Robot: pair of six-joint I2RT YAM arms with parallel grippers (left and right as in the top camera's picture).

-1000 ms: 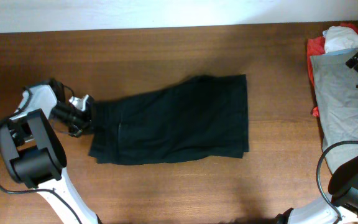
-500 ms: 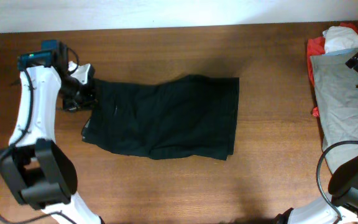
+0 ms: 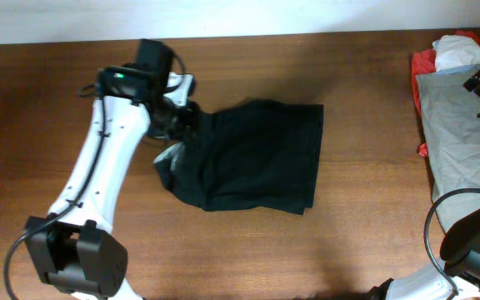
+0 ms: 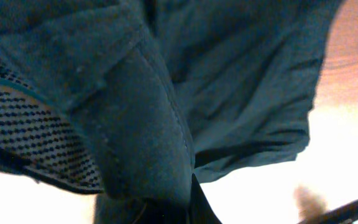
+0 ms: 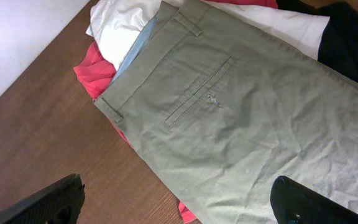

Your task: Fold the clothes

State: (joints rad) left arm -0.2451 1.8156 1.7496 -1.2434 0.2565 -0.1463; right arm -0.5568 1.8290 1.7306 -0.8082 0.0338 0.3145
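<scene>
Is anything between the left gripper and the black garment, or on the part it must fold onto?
Nothing visible. The left gripper holds the black garment directly by its edge; nothing lies on its flat part. The grey garment lies far right.

I see the brown wooden table carrying a black garment near centre. At 3 o'clock sits a pile: grey trousers over red cloth and white cloth.

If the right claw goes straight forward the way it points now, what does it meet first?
Probably the grey trousers lying right in front of it; how far it is from them is unclear.
</scene>
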